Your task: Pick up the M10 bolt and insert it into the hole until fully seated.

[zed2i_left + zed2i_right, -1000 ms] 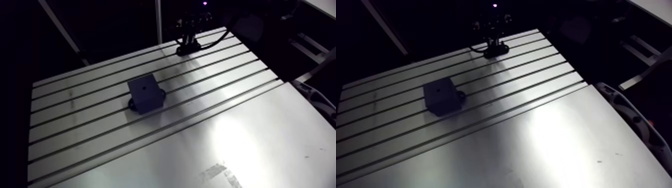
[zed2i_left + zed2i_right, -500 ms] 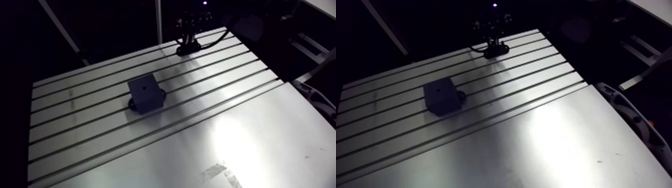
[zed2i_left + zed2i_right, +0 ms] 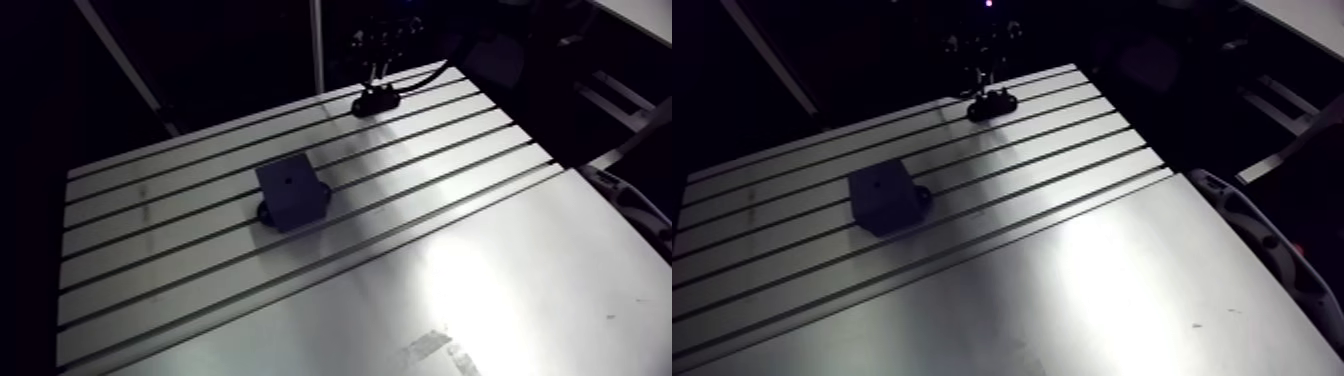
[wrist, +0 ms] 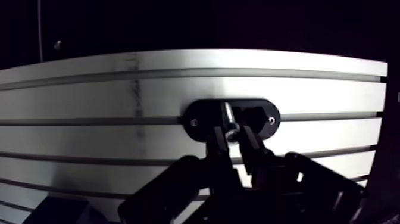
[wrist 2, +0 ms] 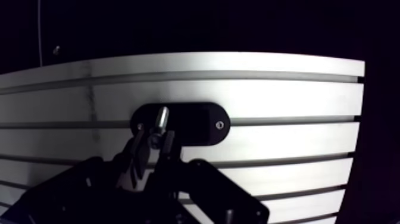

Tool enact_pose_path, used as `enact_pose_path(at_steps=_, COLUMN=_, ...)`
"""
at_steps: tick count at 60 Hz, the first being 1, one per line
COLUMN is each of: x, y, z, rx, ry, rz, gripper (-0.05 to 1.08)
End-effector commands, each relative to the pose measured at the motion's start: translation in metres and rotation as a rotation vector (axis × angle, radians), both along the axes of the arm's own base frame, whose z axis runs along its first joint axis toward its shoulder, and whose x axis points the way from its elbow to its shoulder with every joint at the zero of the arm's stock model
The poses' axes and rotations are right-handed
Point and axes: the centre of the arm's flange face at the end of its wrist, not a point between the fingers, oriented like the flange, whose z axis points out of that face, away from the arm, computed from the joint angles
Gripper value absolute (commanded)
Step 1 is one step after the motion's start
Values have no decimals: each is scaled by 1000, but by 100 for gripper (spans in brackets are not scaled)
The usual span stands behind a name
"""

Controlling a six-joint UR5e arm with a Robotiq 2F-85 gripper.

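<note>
Nearest lies the smooth plate of the bench (image 3: 480, 270), with nothing of the task on it. Beyond it, on the slotted part and towards the left, stands the dark block (image 3: 291, 188) with the hole (image 3: 287, 175) in its top face, still unfilled.

At the far edge sits the black oval holder (image 4: 265, 121), fixed down by a screw at each end. The gripper (image 4: 233, 138) hangs over it, and the wrist view shows its fingers (image 4: 217, 143) closed on the M10 bolt (image 4: 228, 115). They pinch it near the head, and the bright shank points on past the fingertips over the holder.

In the arm view, the gripper's lower end sat right down against the holder just before. Now the gripper stands higher, and the holder shows as a separate shape below it. The whole picture has slipped a little as well, so the camera moved with the arm, but the block and holder keep their places on the slots.

I judge that the grasp is made and the lift has begun. Whether the shank's tip is fully clear of the holder cannot be told. The carry to the block, nearer and to the left, is still to be done.
</note>
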Motion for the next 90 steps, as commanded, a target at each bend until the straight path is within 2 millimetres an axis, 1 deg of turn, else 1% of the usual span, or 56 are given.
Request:
enact_pose_path(at_steps=1, x=0, y=-1, z=21, rx=9, ry=31, rz=4, gripper=102)
enact_pose_path(at_steps=10, x=1, y=-2, z=36, rx=17, ry=52, rz=3, gripper=105)
enact_pose_path(at_steps=12, x=2, y=-2, z=44, rx=22, ry=60, rz=3, gripper=107)
enact_pose_path(at_steps=13, x=2, y=-2, z=44, rx=22, ry=60, rz=3, gripper=107)
enact_pose_path(at_steps=14, x=2, y=-3, z=49, rx=25, ry=65, rz=4, gripper=107)
enact_pose_path(at_steps=15, x=2, y=-3, z=49, rx=25, ry=65, rz=4, gripper=107)
enact_pose_path(at_steps=16, x=2, y=-3, z=55, rx=26, ry=67, rz=3, gripper=108)
enact_pose_path(at_steps=17, x=2, y=-3, z=55, rx=26, ry=67, rz=3, gripper=108)
enact_pose_path(at_steps=18, x=3, y=-6, z=61, rx=25, ry=63, rz=2, gripper=108)
enact_pose_path(at_steps=19, x=3, y=-6, z=61, rx=25, ry=63, rz=2, gripper=108)
enact_pose_path(at_steps=22, x=6, y=-8, z=71, rx=13, ry=32, rz=-9, gripper=108)
enact_pose_path(at_steps=29, x=11, y=-9, z=83, rx=-11, ry=-33, rz=-33, gripper=108)
enact_pose_path(at_steps=30, x=13, y=-10, z=89, rx=-15, ry=-41, rz=-39, gripper=108)
enact_pose_path(at_steps=31, x=13, y=-10, z=89, rx=-15, ry=-41, rz=-39, gripper=108)
enact_pose_path(at_steps=32, x=15, y=-11, z=97, rx=-18, ry=-43, rz=-45, gripper=108)
enact_pose_path(at_steps=33, x=15, y=-11, z=97, rx=-18, ry=-43, rz=-45, gripper=108)
enact_pose_path(at_steps=35, x=19, y=-13, z=110, rx=-24, ry=-55, rz=-57, gripper=108)
enact_pose_path(at_steps=36, x=19, y=-13, z=110, rx=-24, ry=-55, rz=-57, gripper=108)
enact_pose_path(at_steps=37, x=22, y=-15, z=117, rx=-26, ry=-70, rz=-60, gripper=108)
enact_pose_path(at_steps=38, x=22, y=-15, z=117, rx=-26, ry=-70, rz=-60, gripper=108)
enact_pose_path(at_steps=39, x=24, y=-16, z=123, rx=-33, ry=-95, rz=-64, gripper=108)
enact_pose_path(at_steps=42, x=27, y=-18, z=128, rx=-42, ry=-125, rz=-70, gripper=108)
enact_pose_path(at_steps=43, x=29, y=-22, z=133, rx=-51, ry=-155, rz=-72, gripper=108)
enact_pose_path(at_steps=44, x=29, y=-22, z=133, rx=-51, ry=-155, rz=-72, gripper=108)
enact_pose_path(at_steps=46, x=31, y=-37, z=139, rx=-62, ry=-208, rz=-66, gripper=108)
enact_pose_path(at_steps=47, x=31, y=-37, z=139, rx=-62, ry=-208, rz=-66, gripper=108)
enact_pose_path(at_steps=48, x=32, y=-45, z=141, rx=-67, ry=-230, rz=-57, gripper=108)
enact_pose_path(at_steps=49, x=32, y=-45, z=141, rx=-67, ry=-230, rz=-57, gripper=108)
enact_pose_path(at_steps=50, x=32, y=-53, z=144, rx=-70, ry=-243, rz=-47, gripper=108)
enact_pose_path(at_steps=51, x=32, y=-53, z=144, rx=-70, ry=-243, rz=-47, gripper=108)
enact_pose_path(at_steps=52, x=33, y=-62, z=149, rx=-70, ry=-250, rz=-40, gripper=108)
enact_pose_path(at_steps=53, x=33, y=-62, z=149, rx=-70, ry=-250, rz=-40, gripper=108)
enact_pose_path(at_steps=54, x=36, y=-68, z=154, rx=-69, ry=-251, rz=-36, gripper=108)
enact_pose_path(at_steps=55, x=36, y=-68, z=154, rx=-69, ry=-251, rz=-36, gripper=108)
enact_pose_path(at_steps=56, x=38, y=-73, z=158, rx=-70, ry=-251, rz=-34, gripper=108)
enact_pose_path(at_steps=59, x=41, y=-78, z=162, rx=-70, ry=-252, rz=-33, gripper=108)
enact_pose_path(at_steps=61, x=44, y=-90, z=167, rx=-68, ry=-255, rz=-30, gripper=108)
enact_pose_path(at_steps=62, x=44, y=-90, z=167, rx=-68, ry=-255, rz=-30, gripper=108)
enact_pose_path(at_steps=63, x=46, y=-98, z=169, rx=-65, ry=-254, rz=-25, gripper=108)
enact_pose_path(at_steps=64, x=46, y=-98, z=169, rx=-65, ry=-254, rz=-25, gripper=108)
enact_pose_path(at_steps=65, x=46, y=-106, z=172, rx=-62, ry=-249, rz=-17, gripper=108)
enact_pose_path(at_steps=66, x=46, y=-106, z=172, rx=-62, ry=-249, rz=-17, gripper=108)
enact_pose_path(at_steps=67, x=48, y=-113, z=173, rx=-60, ry=-247, rz=-10, gripper=108)
enact_pose_path(at_steps=68, x=48, y=-113, z=173, rx=-60, ry=-247, rz=-10, gripper=108)
enact_pose_path(at_steps=69, x=49, y=-120, z=175, rx=-58, ry=-245, rz=-5, gripper=108)
enact_pose_path(at_steps=70, x=49, y=-120, z=175, rx=-58, ry=-245, rz=-5, gripper=108)
enact_pose_path(at_steps=71, x=50, y=-124, z=174, rx=-56, ry=-247, rz=-5, gripper=108)
enact_pose_path(at_steps=78, x=58, y=-135, z=177, rx=-54, ry=-248, rz=-2, gripper=108)
enact_pose_path(at_steps=80, x=63, y=-148, z=178, rx=-51, ry=-246, rz=13, gripper=108)
enact_pose_path(at_steps=81, x=63, y=-148, z=178, rx=-51, ry=-246, rz=13, gripper=108)
enact_pose_path(at_steps=82, x=66, y=-152, z=178, rx=-50, ry=-246, rz=17, gripper=108)
enact_pose_path(at_steps=90, x=74, y=-161, z=174, rx=-48, ry=-257, rz=4, gripper=108)
